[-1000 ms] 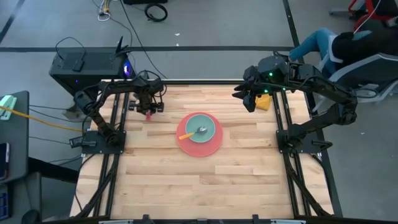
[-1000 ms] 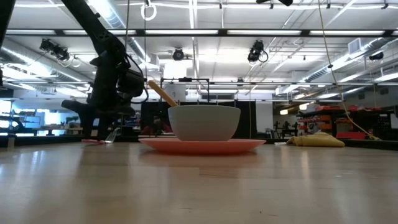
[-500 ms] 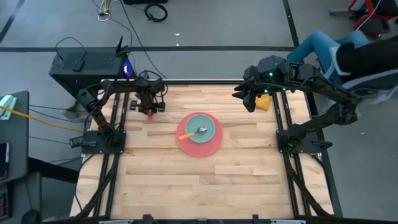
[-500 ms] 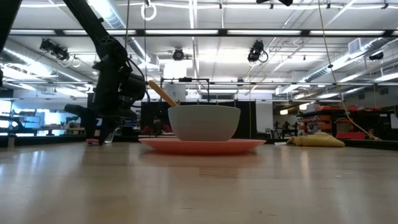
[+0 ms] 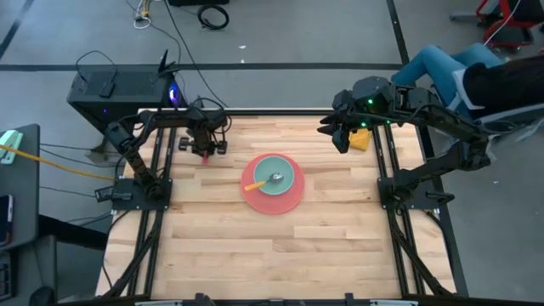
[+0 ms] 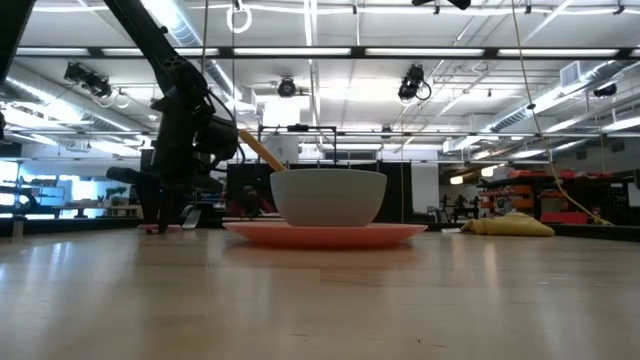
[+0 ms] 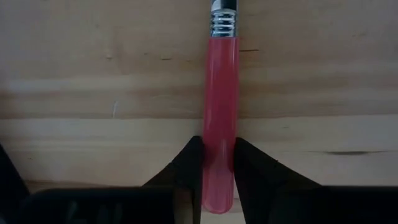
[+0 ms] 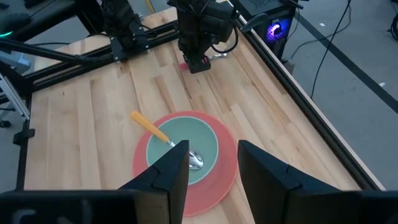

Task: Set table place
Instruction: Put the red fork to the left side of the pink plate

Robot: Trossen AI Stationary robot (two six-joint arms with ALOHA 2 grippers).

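The pink plate [image 5: 274, 194] lies at the table's middle with the pale-teal bowl [image 5: 276, 174] on it. The orange-handled spoon [image 5: 255, 183] leans in the bowl, handle over the rim. They also show in the right wrist view, the plate [image 8: 227, 177] under the bowl [image 8: 186, 143]. The red-handled fork [image 5: 204, 155] is at the far left of the table [image 5: 255, 246]. My left gripper [image 5: 202, 146] stands over it, pointing down, shut on its handle. My right gripper [image 5: 342, 136] is open and empty above the far right. My left gripper pinches the fork's red handle [image 7: 220, 134] between its two fingers [image 7: 189, 158], near the handle's free end. The fingers come from above, pointing down, and lie across the handle. The fork is down at table level; I cannot tell whether it is lifted clear.
A yellow object [image 5: 359, 138] lies at the table's far right edge, by my right gripper. Black rails [image 5: 157, 212] run along the table's sides. A person [image 5: 476, 72] sits beyond the far right corner. Bare wood fills the near half.
My left gripper has shifted a little toward the table's right, staying low at the fork. My right gripper, the plate, the bowl and the spoon have kept still.
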